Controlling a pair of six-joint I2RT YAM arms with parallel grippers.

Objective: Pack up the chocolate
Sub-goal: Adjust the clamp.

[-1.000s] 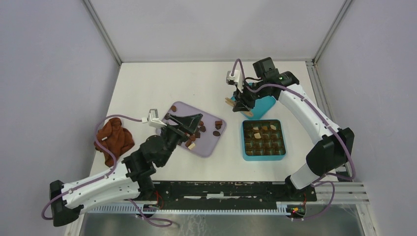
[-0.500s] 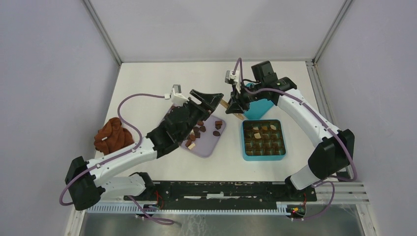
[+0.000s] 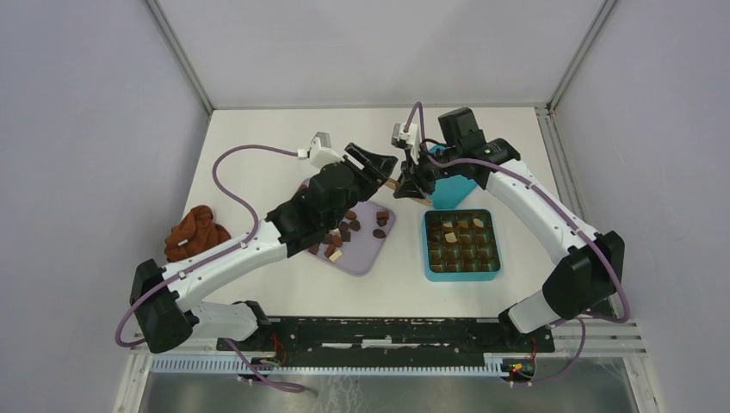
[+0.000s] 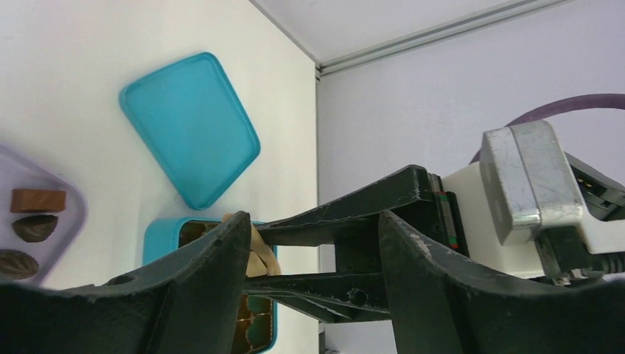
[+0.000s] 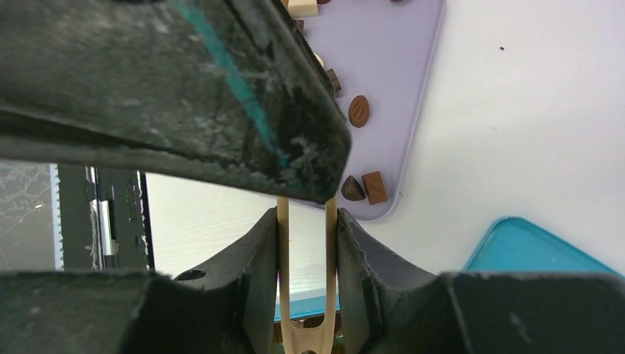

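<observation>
Small brown and cream pieces of chocolate [image 3: 353,225] lie on a lilac tray [image 3: 372,249]; more sit in cells of the open teal box [image 3: 461,244]. My right gripper [image 3: 411,183] [image 5: 306,221] is shut on beige wooden tongs [image 5: 282,273] [image 3: 393,182], whose two arms are pressed between its fingers. My left gripper [image 3: 387,168] [image 4: 313,221] is open, and its jaws are beside the right gripper, near the tong tips. One left finger [image 5: 184,88] hides the tong tips in the right wrist view.
The teal lid [image 3: 454,185] [image 4: 190,136] lies flat behind the box. A rust-brown cloth lump [image 3: 194,232] sits at the table's left side. The two arms meet above the tray's far right corner.
My left arm swung up and right from over the tray to the right gripper, and its jaws narrowed. The right gripper shifted slightly left, still shut on the tongs.
</observation>
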